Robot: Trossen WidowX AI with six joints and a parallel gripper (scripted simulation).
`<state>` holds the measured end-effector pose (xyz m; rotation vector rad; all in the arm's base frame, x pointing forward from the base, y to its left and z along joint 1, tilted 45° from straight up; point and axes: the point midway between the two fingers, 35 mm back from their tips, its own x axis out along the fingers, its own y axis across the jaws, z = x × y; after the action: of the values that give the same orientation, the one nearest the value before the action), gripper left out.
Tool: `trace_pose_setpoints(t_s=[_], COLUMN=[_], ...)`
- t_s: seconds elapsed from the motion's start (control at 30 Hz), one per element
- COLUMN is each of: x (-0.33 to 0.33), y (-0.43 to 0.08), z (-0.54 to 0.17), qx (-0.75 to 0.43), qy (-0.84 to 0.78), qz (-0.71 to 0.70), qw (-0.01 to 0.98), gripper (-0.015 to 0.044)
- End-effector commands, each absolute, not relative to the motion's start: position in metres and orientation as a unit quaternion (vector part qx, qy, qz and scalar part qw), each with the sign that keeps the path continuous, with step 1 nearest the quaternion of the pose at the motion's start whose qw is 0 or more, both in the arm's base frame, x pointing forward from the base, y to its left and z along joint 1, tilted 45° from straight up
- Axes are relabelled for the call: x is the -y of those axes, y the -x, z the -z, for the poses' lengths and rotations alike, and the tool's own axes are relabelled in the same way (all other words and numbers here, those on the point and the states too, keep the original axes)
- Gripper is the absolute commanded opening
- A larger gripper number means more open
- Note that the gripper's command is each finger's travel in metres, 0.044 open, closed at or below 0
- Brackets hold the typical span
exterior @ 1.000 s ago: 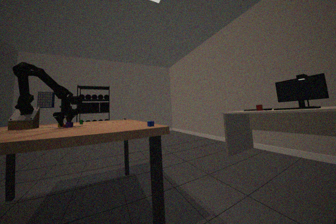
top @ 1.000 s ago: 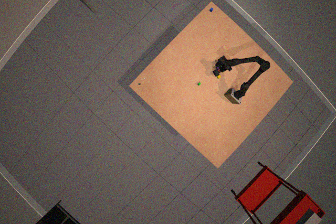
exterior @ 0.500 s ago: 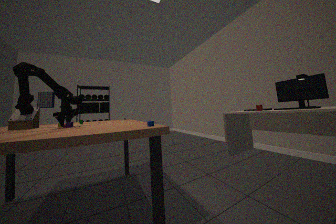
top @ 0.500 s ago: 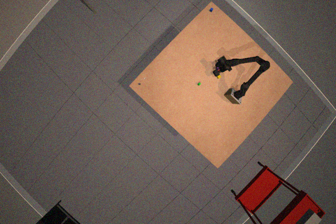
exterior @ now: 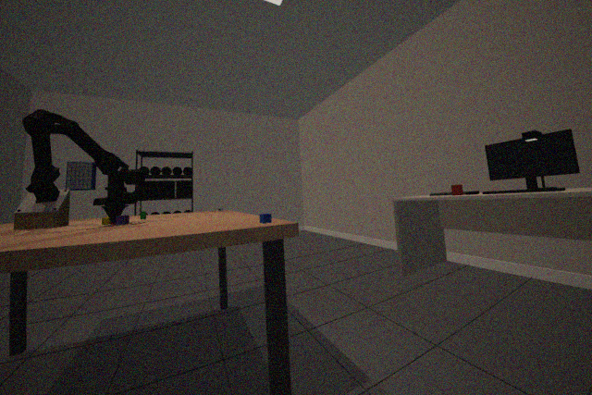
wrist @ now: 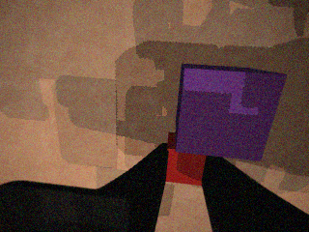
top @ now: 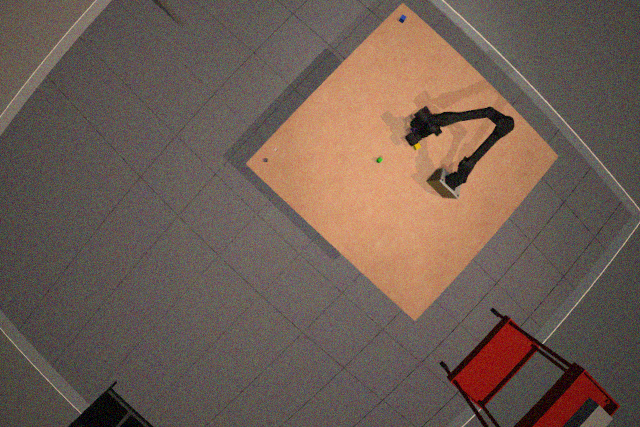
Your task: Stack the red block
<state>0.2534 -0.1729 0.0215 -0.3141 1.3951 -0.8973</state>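
The red block (wrist: pixel 184 167) stands on the table between my two black fingertips in the wrist view, partly behind the purple block. My gripper (wrist: pixel 183 152) (exterior: pixel 114 221) is shut on it, low at the table top. The red block is hidden in the top and exterior views. The green tower (top: pixel 379 159) (exterior: pixel 142 215) stands apart from the gripper, small and upright; how many blocks it has is too small to tell. It is outside the wrist view.
A larger purple block (wrist: pixel 217 121) (exterior: pixel 122 219) is right beside the red block. A yellow block (top: pixel 417 146) (exterior: pixel 105 220) is close to the gripper, on my base's side. A blue block (top: pixel 402 18) (exterior: pixel 265 218) and a small dark object (top: pixel 265 159) lie near table corners.
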Motion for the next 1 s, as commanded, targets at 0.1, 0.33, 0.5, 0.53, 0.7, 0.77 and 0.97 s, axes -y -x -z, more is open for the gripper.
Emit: trace_pose_setpoints(t_s=[0.1, 0.33, 0.5, 0.53, 0.7, 0.77, 0.97], x=[0.168, 0.144, 0.126, 0.123, 0.105, 0.098, 0.09], y=[-0.253, -0.257, -0.259, -0.26, -0.262, -0.263, -0.264], z=[-0.026, -0.05, -0.068, -0.072, -0.089, -0.096, -0.105], qx=[-0.619, -0.62, -0.62, -0.62, -0.62, -0.62, -0.62], qy=[0.141, 0.14, 0.14, 0.14, 0.14, 0.14, 0.14], qz=[0.397, 0.397, 0.397, 0.397, 0.396, 0.396, 0.396], qw=[0.662, 0.662, 0.663, 0.663, 0.663, 0.663, 0.663], gripper=[0.0, 0.0, 0.0, 0.0, 0.0, 0.0, 0.0])
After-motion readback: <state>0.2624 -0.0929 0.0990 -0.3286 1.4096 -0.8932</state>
